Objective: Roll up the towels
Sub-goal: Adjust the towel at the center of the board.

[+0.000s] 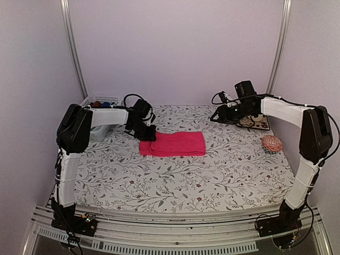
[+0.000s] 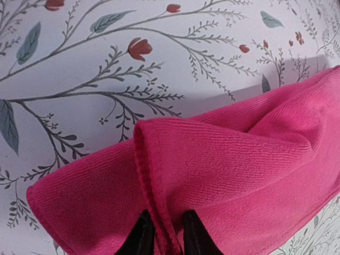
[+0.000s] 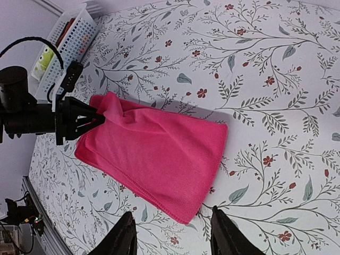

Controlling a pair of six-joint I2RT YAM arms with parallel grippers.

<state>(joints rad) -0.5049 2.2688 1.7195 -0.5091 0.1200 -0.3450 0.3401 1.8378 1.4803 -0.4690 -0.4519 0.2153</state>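
A hot pink towel [image 1: 175, 143] lies folded flat on the flowered tablecloth, at the centre. My left gripper [image 1: 147, 133] is at its left end. In the left wrist view the two black fingertips [image 2: 142, 236] pinch a raised hem fold of the pink towel [image 2: 239, 159] between them. The right wrist view shows that end of the towel [image 3: 154, 154] bunched up at the left gripper [image 3: 85, 119]. My right gripper [image 1: 217, 116] hovers open above the cloth beyond the towel's right end, nothing between its fingers [image 3: 119, 239]. A pale patterned cloth [image 1: 258, 123] lies partly hidden behind the right arm.
A white slotted basket [image 1: 103, 101] with coloured rolls stands at the back left corner, also seen in the right wrist view [image 3: 64, 42]. A round red-orange woven pad [image 1: 272, 143] lies near the right edge. White walls enclose the table on three sides.
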